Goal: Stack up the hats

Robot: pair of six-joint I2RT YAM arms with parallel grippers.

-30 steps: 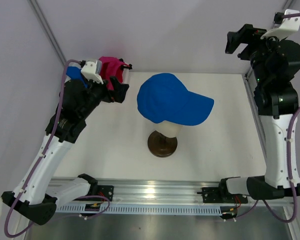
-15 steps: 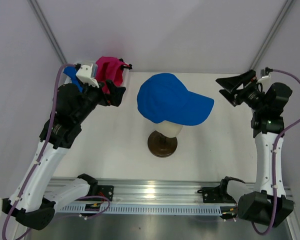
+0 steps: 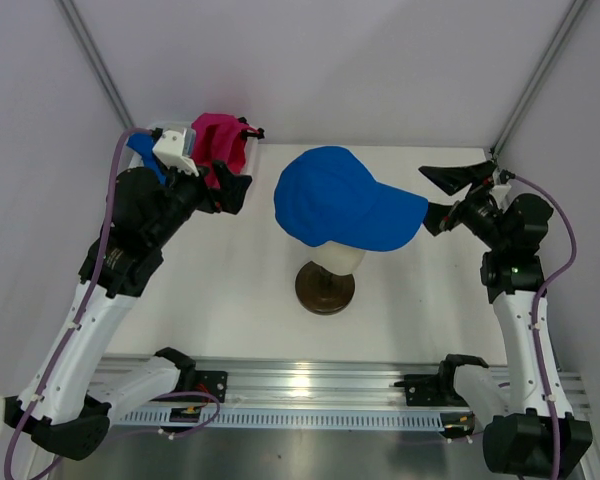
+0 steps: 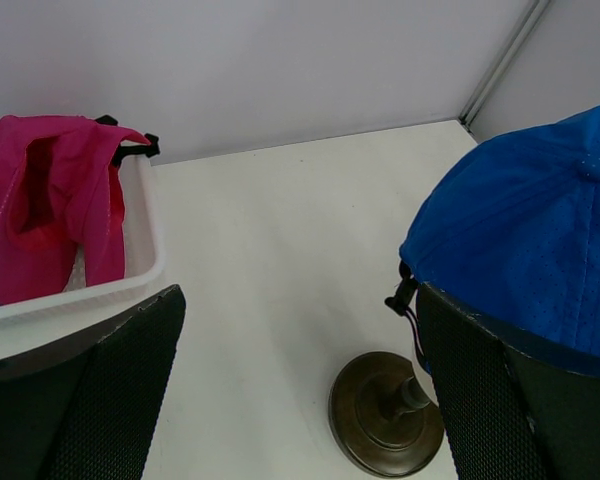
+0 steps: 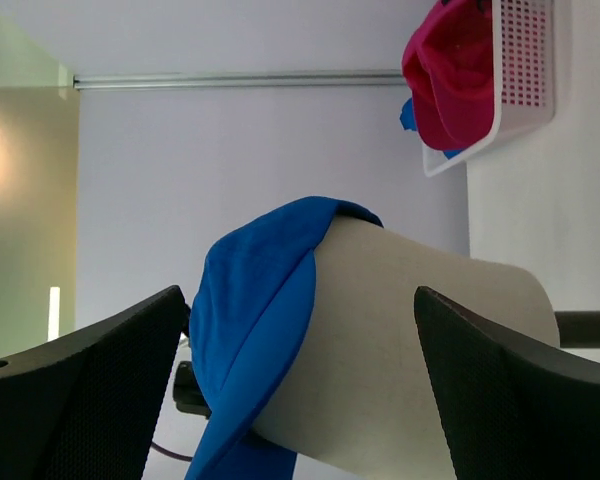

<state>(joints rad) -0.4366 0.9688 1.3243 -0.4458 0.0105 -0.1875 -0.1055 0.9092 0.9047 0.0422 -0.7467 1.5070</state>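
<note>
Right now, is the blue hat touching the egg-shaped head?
Touching. The right wrist view shows the blue hat draped over the cream head with no gap.

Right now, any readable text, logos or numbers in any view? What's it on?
None readable in any view.
The blue cap on the mannequin head: plain cloth, no logo on the sides that show.
The pink cap in the white basket: no print visible.
Nothing else in the pictures carries a legible mark.
</note>
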